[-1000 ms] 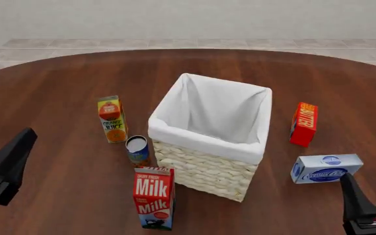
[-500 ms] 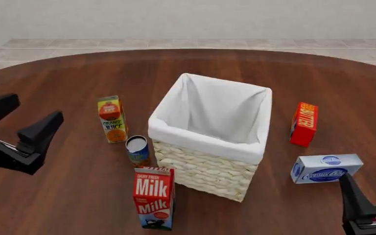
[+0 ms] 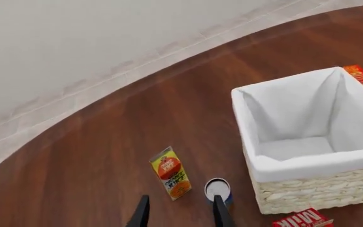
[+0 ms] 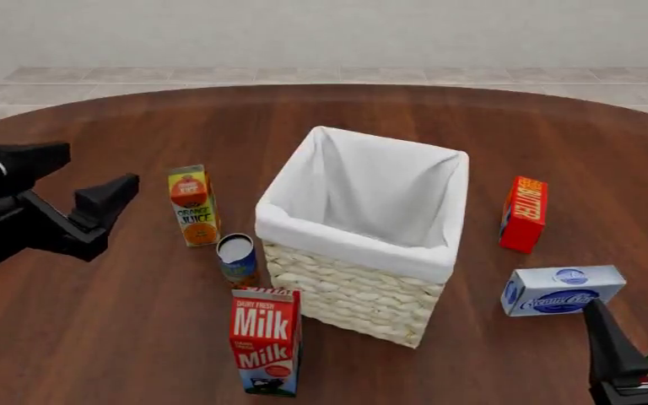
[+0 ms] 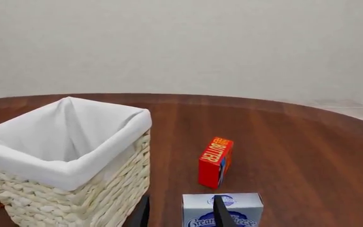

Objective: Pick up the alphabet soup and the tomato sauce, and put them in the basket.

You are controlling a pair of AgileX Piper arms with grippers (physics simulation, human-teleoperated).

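While my left gripper [image 4: 82,196], jaws apart and empty, nears the alphabet soup [image 4: 236,256] just left of the basket [image 4: 353,291], I next need to straddle that can.

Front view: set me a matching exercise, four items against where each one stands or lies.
Items
1. alphabet soup
2. milk carton
3. butter box
4. cream cheese box

Places
A. lying on its side, right of the basket, nearest the right gripper
B. lying flat, to the right of the basket, farther back
C. between the orange juice carton and the basket
D. upright by the basket's front left corner

Pairs: 1-C, 2-D, 3-B, 4-A
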